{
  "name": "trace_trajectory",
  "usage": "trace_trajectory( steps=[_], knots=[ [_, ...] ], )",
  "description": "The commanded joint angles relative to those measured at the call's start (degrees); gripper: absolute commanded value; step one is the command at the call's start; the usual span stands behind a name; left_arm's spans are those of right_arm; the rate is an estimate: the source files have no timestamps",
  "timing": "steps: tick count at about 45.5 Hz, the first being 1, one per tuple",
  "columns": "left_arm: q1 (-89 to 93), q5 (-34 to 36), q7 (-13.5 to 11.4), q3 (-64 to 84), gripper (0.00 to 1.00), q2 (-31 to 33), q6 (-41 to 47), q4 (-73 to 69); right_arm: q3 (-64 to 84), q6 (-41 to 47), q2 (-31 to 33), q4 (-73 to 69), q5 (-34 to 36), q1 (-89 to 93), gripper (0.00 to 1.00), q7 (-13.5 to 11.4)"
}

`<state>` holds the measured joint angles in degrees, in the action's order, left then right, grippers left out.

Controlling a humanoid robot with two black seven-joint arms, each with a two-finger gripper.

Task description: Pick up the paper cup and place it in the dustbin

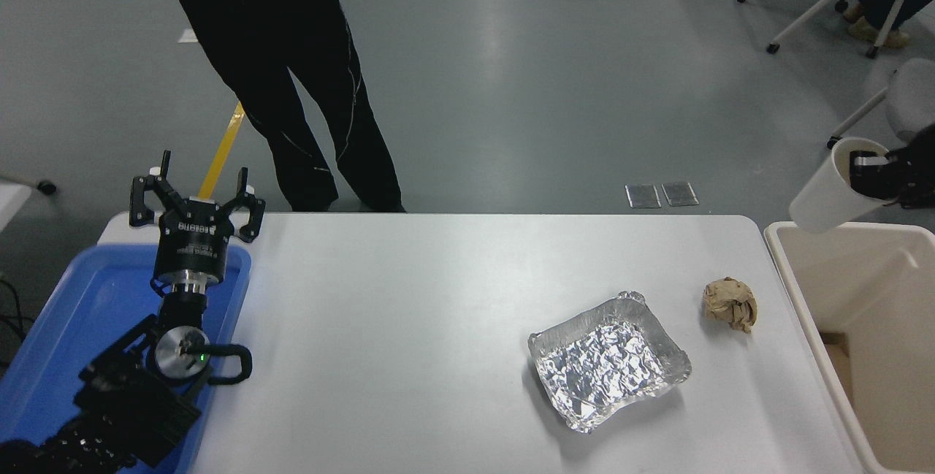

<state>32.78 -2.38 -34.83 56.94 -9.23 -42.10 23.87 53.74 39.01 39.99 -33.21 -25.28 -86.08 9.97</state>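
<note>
The white paper cup hangs tilted at the right edge, held by its rim in my right gripper, one finger inside the cup. It is in the air by the far left corner of the beige dustbin, which stands beside the table's right end. The right arm is mostly cut off by the picture's edge. My left gripper is open and empty, parked at the lower left over the blue tray.
A crinkled silver foil tray and a crumpled brown paper ball lie on the white table's right half. A blue tray sits at the left end. A person in black stands beyond the far edge. Chairs stand at the upper right.
</note>
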Motion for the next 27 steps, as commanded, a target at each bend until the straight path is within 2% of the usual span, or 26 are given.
trace_trajectory(
  steps=[1,7,12,18,21,27],
  knots=[
    [0.0,0.0,0.0,0.0,0.99,0.0,0.0,0.0,-15.2,-3.1,-3.6,24.4,3.7,25.6,0.0,0.0],
    [0.0,0.0,0.0,0.0,0.99,0.0,0.0,0.0,-16.3,-11.5,-9.7,33.6,9.8,37.0,0.0,-0.3],
    [0.0,0.0,-0.1,0.0,0.99,0.0,0.0,0.0,-16.3,-17.1,-10.8,34.5,15.4,42.0,0.0,-0.6],
    [0.0,0.0,-0.1,0.0,0.99,0.0,0.0,0.0,-16.6,-22.3,-11.8,34.5,17.8,46.6,0.0,-1.0],
    [0.0,0.0,-0.1,0.0,0.99,0.0,0.1,0.0,-16.9,-27.1,-12.9,34.5,17.9,49.1,0.0,-2.1],
    [0.0,0.0,-0.1,0.0,0.99,0.0,0.1,0.0,-18.1,-32.9,-14.5,34.4,18.4,51.4,0.0,-6.4]
  ],
)
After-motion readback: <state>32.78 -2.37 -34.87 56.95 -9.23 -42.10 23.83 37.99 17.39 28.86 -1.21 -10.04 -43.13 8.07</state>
